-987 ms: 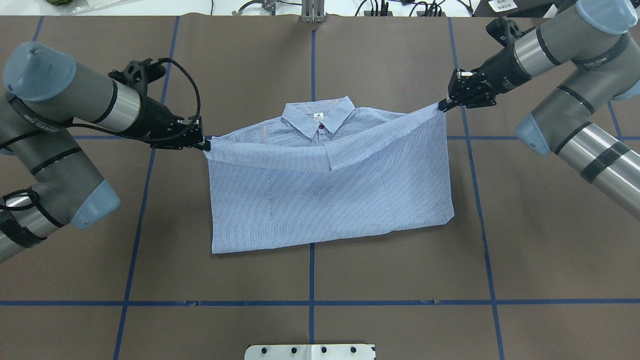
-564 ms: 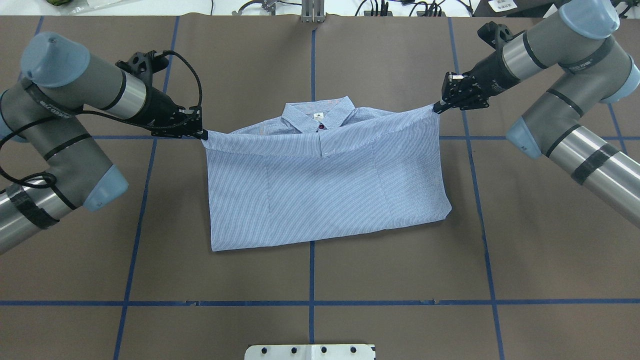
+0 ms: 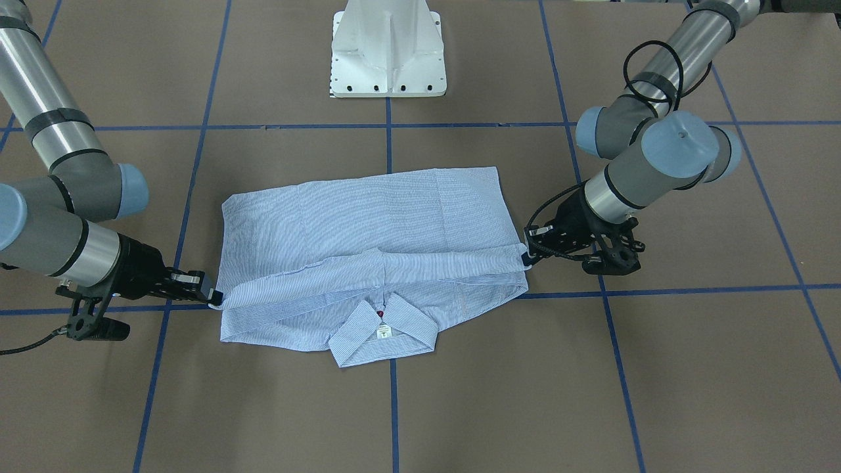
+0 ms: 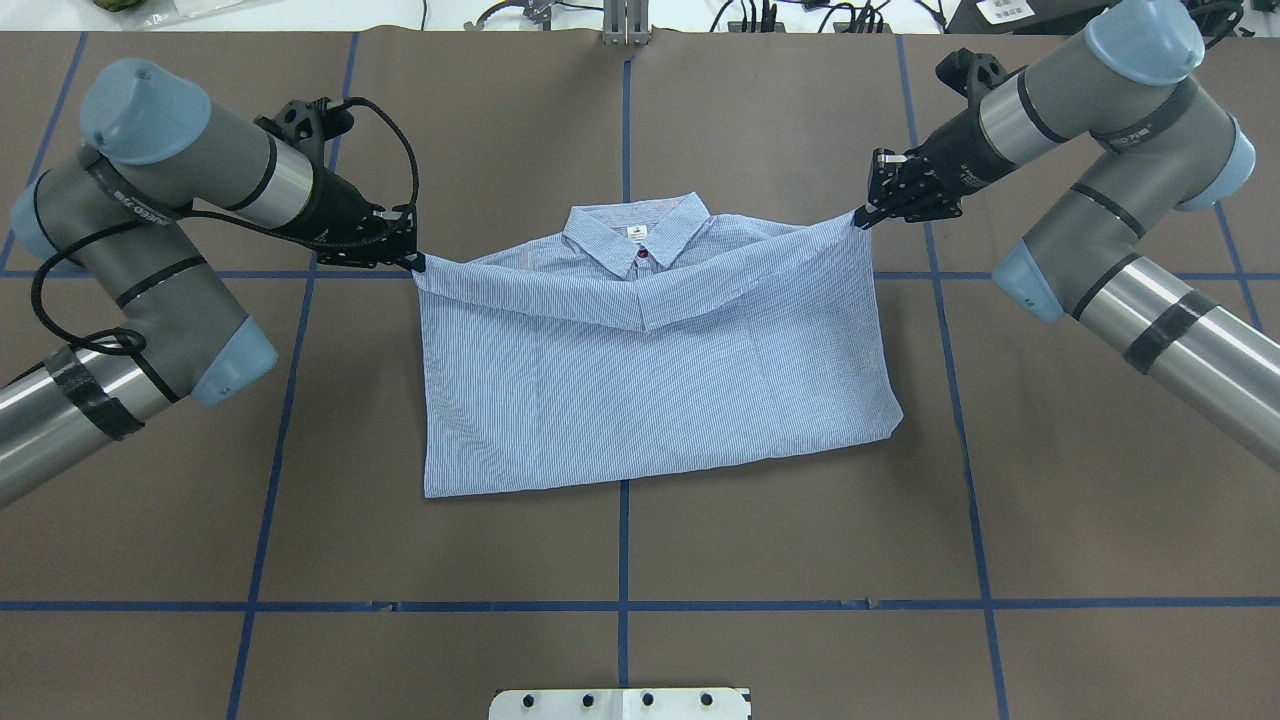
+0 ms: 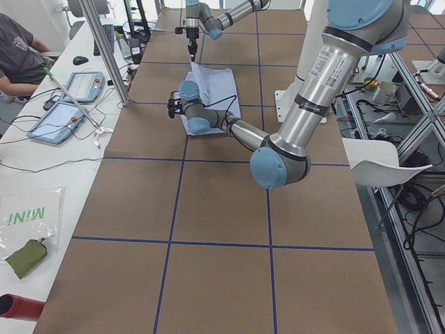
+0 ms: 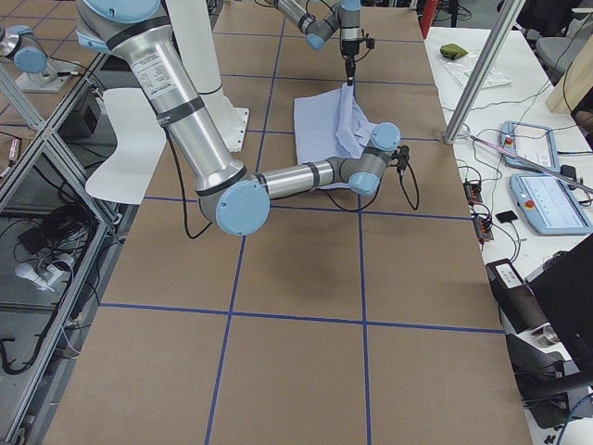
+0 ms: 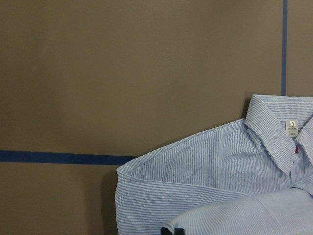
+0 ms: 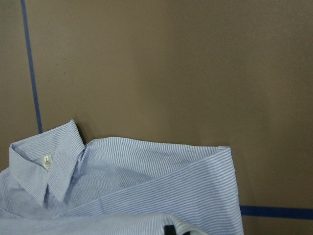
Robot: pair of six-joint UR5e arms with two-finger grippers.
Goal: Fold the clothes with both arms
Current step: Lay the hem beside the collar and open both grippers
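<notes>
A striped shirt (image 4: pixel 650 390) lay half-folded at the centre of the desk (image 4: pixel 800 540).
The left hand (image 4: pixel 415 262) and right hand (image 4: pixel 860 218) each clamped a corner of the lifted edge, which sagged between them just short of the collar (image 4: pixel 637 235) on the far side.

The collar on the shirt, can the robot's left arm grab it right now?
Probably not yet. The left gripper is shut on a corner of the shirt, so it is busy. The collar lies uncovered with nothing in between, so after letting go it likely could.
</notes>
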